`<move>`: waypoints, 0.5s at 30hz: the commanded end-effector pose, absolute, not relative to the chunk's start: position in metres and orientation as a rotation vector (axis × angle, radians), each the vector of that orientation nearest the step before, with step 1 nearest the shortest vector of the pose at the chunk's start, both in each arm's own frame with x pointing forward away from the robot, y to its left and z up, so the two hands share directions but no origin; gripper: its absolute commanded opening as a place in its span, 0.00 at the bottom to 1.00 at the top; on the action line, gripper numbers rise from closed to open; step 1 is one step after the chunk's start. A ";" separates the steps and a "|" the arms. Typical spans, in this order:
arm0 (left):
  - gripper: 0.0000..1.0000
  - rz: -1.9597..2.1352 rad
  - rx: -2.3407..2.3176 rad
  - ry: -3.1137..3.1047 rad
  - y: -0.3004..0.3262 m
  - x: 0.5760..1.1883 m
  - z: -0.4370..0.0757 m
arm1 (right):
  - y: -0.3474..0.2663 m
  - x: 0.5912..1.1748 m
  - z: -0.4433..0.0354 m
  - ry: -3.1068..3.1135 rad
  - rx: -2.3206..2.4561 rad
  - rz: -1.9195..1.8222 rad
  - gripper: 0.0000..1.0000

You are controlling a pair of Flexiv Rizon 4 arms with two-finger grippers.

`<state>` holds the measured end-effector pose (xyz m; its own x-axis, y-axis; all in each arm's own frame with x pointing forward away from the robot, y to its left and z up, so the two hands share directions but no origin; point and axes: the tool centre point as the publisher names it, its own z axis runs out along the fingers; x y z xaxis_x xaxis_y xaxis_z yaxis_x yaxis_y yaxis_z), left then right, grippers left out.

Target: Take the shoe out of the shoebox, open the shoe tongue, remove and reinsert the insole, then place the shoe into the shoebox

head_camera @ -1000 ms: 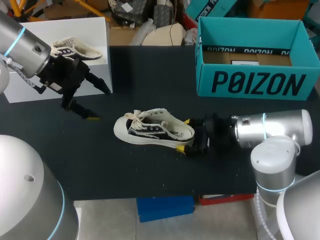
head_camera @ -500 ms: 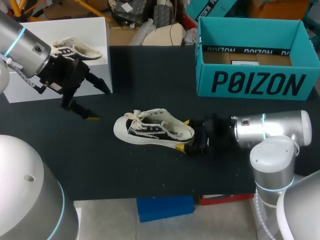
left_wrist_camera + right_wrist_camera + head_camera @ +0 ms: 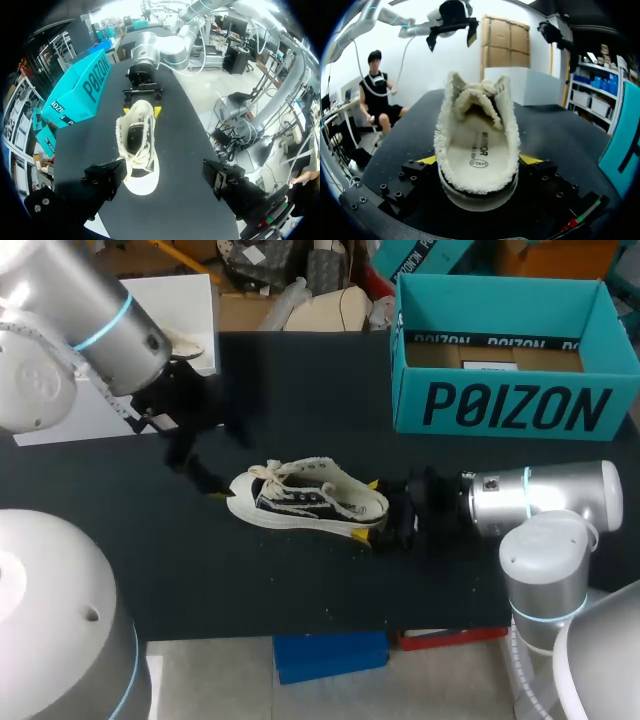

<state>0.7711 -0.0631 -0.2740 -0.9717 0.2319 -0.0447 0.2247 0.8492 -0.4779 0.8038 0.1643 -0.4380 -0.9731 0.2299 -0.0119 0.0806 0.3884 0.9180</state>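
Shoe (image 3: 305, 502) lies on the surface (image 3: 300, 580), outside the shoebox (image 3: 515, 405), heel held by the right pincer (image 3: 366, 509). Left pincer (image 3: 165, 172) hangs wide open near the toe; next it should probably pull the tongue (image 3: 477, 97) open.

— How's the light over the desk (image 3: 300, 580)?
— Bright and even, coming from overhead. The black top soaks it up, so the pale shoe (image 3: 305, 502) stands out with only a thin shadow beneath it.
— Any glare?
— Soft highlights on the silver casings of the right arm (image 3: 545, 498) and left arm (image 3: 80, 300). In the right wrist view the right hand (image 3: 478, 160) sits in shade.
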 end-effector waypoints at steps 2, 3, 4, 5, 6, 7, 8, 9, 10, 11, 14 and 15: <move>1.00 0.437 -0.189 -3.180 -0.089 0.780 -0.273 | 0.166 0.804 -0.440 2.501 0.285 1.639 0.00; 1.00 0.442 -0.161 -3.190 -0.091 0.781 -0.273 | 0.166 0.804 -0.440 2.501 0.285 1.639 0.00; 1.00 0.472 -0.159 -3.192 -0.093 0.781 -0.272 | 0.166 0.804 -0.440 2.501 0.285 1.639 0.00; 1.00 0.472 -0.159 -3.192 -0.093 0.781 -0.272 | 0.166 0.804 -0.440 2.501 0.285 1.639 0.00; 1.00 0.472 -0.159 -3.192 -0.093 0.781 -0.272 | 0.166 0.804 -0.440 2.501 0.285 1.639 0.00; 1.00 0.472 -0.159 -3.192 -0.093 0.781 -0.272 | 0.166 0.804 -0.440 2.501 0.285 1.639 0.00; 1.00 0.472 -0.159 -3.192 -0.093 0.781 -0.272 | 0.166 0.804 -0.440 2.501 0.285 1.639 0.00; 1.00 0.472 -0.159 -3.192 -0.093 0.781 -0.272 | 0.166 0.804 -0.440 2.501 0.285 1.639 0.00; 1.00 0.472 -0.159 -3.192 -0.093 0.781 -0.272 | 0.166 0.804 -0.440 2.501 0.285 1.639 0.00; 1.00 0.472 -0.159 -3.192 -0.093 0.781 -0.272 | 0.166 0.804 -0.440 2.501 0.285 1.639 0.00; 1.00 0.472 -0.159 -3.192 -0.093 0.781 -0.272 | 0.166 0.804 -0.440 2.501 0.285 1.639 0.00; 1.00 0.472 -0.159 -3.192 -0.093 0.781 -0.272 | 0.166 0.804 -0.440 2.501 0.285 1.639 0.00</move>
<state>0.7823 -0.0956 -0.2716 -0.9916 0.0848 -0.0981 0.1093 0.9537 -0.2801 0.8038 0.1642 -0.4380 -0.9731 0.2300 -0.0121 0.0805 0.3887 0.9178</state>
